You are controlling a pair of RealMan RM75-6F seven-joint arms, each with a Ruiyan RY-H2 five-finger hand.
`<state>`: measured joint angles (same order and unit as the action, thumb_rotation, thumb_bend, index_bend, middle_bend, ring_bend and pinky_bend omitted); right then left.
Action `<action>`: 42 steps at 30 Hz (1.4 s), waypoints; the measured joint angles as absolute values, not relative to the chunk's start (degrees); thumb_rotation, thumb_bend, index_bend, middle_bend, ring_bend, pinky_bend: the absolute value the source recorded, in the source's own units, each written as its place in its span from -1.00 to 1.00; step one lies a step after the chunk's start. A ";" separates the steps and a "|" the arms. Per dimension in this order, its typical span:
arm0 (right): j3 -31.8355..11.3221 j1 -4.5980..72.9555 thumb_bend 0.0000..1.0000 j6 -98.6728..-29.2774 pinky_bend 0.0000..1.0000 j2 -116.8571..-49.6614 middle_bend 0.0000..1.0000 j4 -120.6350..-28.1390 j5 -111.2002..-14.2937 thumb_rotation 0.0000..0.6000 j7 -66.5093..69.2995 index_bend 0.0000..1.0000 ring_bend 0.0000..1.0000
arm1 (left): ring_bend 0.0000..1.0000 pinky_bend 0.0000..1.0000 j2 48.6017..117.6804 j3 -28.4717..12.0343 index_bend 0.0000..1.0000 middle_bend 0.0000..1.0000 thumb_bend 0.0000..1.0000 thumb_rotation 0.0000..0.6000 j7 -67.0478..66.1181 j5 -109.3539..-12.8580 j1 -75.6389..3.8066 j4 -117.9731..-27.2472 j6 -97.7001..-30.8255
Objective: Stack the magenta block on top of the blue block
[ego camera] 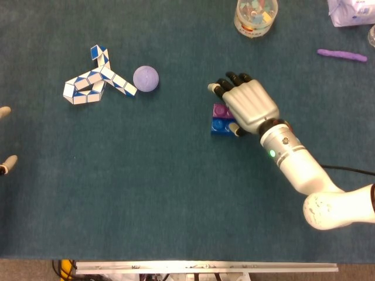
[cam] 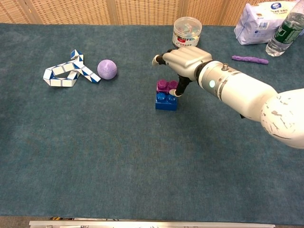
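Observation:
The magenta block [ego camera: 220, 109] [cam: 162, 85] sits on top of the blue block [ego camera: 219, 126] [cam: 165, 101] near the table's middle. My right hand [ego camera: 251, 104] [cam: 186, 57] hovers just above and to the right of the stack. Its fingers are spread out flat and hold nothing, and the thumb tip hangs close beside the magenta block's right side. Of my left hand [ego camera: 4, 139] only two fingertips show at the far left edge of the head view, wide apart and with nothing between them.
A blue-and-white snake puzzle [ego camera: 94, 82] and a lilac ball [ego camera: 145, 78] lie at the left. A clear jar of small pieces [ego camera: 255, 14] stands behind the stack. At the back right are a purple stick [ego camera: 343, 55], a white bag [cam: 259, 21] and a bottle [cam: 285, 28].

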<state>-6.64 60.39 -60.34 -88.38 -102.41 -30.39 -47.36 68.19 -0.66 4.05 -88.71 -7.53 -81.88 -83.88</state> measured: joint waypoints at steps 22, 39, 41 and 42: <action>-3.78 57.26 -0.77 -56.95 -1.00 -89.69 -1.00 -97.97 -40.66 0.95 -38.84 -1.00 -1.00 | -0.69 -0.68 67.45 -0.59 -0.59 -0.67 -0.70 1.00 4.88 -88.27 -7.08 -82.58 -83.91; -2.84 53.93 -0.88 -58.64 -1.00 -94.84 -1.00 -91.04 -48.97 0.81 -35.86 -1.00 -1.00 | -0.69 -0.68 67.33 -0.62 -0.59 -0.67 -0.70 1.00 5.26 -87.73 -6.78 -82.16 -83.70; -2.84 53.66 -0.91 -58.44 -1.00 -95.60 -1.00 -90.03 -49.24 0.79 -35.74 -1.00 -1.00 | -0.69 -0.68 67.31 -0.63 -0.59 -0.67 -0.70 1.00 5.38 -87.76 -6.77 -82.09 -83.72; -2.86 53.48 -0.93 -58.26 -1.00 -96.08 -1.00 -89.40 -49.36 0.77 -35.64 -1.00 -1.00 | -0.69 -0.68 67.30 -0.63 -0.59 -0.67 -0.70 1.00 5.41 -87.77 -6.76 -82.07 -83.73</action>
